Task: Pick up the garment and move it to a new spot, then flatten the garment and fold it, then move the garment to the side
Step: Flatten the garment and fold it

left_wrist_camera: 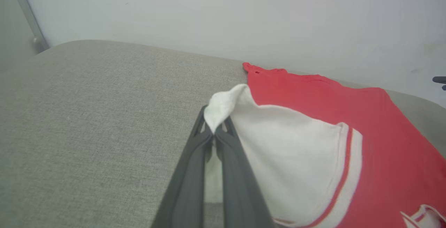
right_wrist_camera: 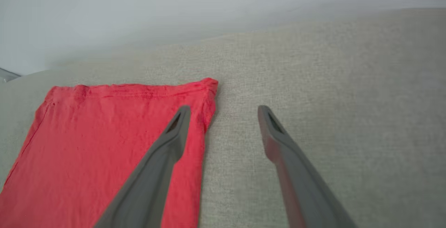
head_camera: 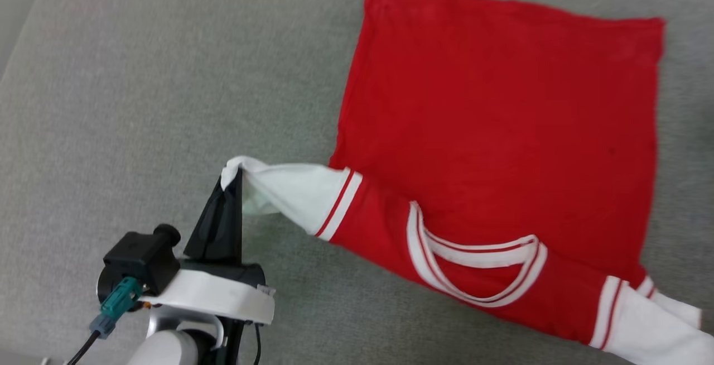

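Observation:
The red garment (head_camera: 502,130) lies spread on the grey cushion (head_camera: 139,102), lettering hidden, its striped neck trim (head_camera: 474,259) toward me and its hem at the far side. My left gripper (head_camera: 237,178) is shut on the tip of the white left sleeve (head_camera: 290,192) and holds it slightly raised; in the left wrist view the fingertips (left_wrist_camera: 213,130) pinch that sleeve (left_wrist_camera: 289,158). The other white sleeve (head_camera: 652,326) rests flat at the lower right. My right gripper (right_wrist_camera: 223,111) hangs open off to the right of the garment, holding nothing.
A pale wall (left_wrist_camera: 226,12) rises behind the cushion's far edge. Bare grey cushion stretches to the left of the garment (left_wrist_camera: 87,116) and to its right (right_wrist_camera: 331,81). A metal frame piece (left_wrist_camera: 26,15) stands at the far left corner.

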Controlling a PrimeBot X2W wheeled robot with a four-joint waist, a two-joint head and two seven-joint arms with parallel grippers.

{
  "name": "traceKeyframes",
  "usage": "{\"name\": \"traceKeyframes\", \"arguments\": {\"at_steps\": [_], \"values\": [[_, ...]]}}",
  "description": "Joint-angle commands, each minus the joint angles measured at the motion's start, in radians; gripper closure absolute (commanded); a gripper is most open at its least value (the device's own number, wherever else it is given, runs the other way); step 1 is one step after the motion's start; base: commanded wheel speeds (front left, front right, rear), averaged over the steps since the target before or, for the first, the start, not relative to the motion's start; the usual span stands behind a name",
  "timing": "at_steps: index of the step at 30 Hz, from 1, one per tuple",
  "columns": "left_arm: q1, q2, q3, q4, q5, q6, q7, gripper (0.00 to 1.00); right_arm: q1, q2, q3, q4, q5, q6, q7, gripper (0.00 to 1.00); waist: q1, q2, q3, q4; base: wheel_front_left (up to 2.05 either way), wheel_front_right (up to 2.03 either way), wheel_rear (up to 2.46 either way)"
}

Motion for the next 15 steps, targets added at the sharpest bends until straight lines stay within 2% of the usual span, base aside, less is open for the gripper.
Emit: {"name": "traceKeyframes", "arguments": {"at_steps": [1, 5, 9, 15], "values": [[-0.034, -0.008, -0.003, -0.001, 0.010, -0.006, -0.016, 1.00, -0.080, -0.001, -0.003, 0.031, -0.018, 0.000, 0.065, 0.00, -0.0002, -0.0001, 0.109, 0.074, 0.00, 0.00, 0.00], [-0.078, -0.027, -0.013, -0.001, 0.019, -0.020, -0.034, 1.00, -0.222, 0.001, -0.013, 0.098, -0.067, 0.000, 0.223, 0.00, -0.0002, -0.0001, 0.184, 0.105, 0.00, 0.00, 0.00], [-0.114, -0.044, -0.025, 0.013, 0.022, -0.036, -0.048, 1.00, -0.304, 0.017, -0.042, 0.158, -0.122, 0.000, 0.312, 0.00, -0.0002, -0.0001, 0.229, 0.129, 0.00, 0.00, 0.00], [-0.142, -0.065, -0.035, 0.050, 0.018, -0.054, -0.063, 1.00, -0.274, 0.076, -0.067, 0.267, -0.179, -0.001, 0.417, 0.00, -0.0002, -0.0001, 0.247, 0.141, 0.00, 0.00, 0.00]]}}
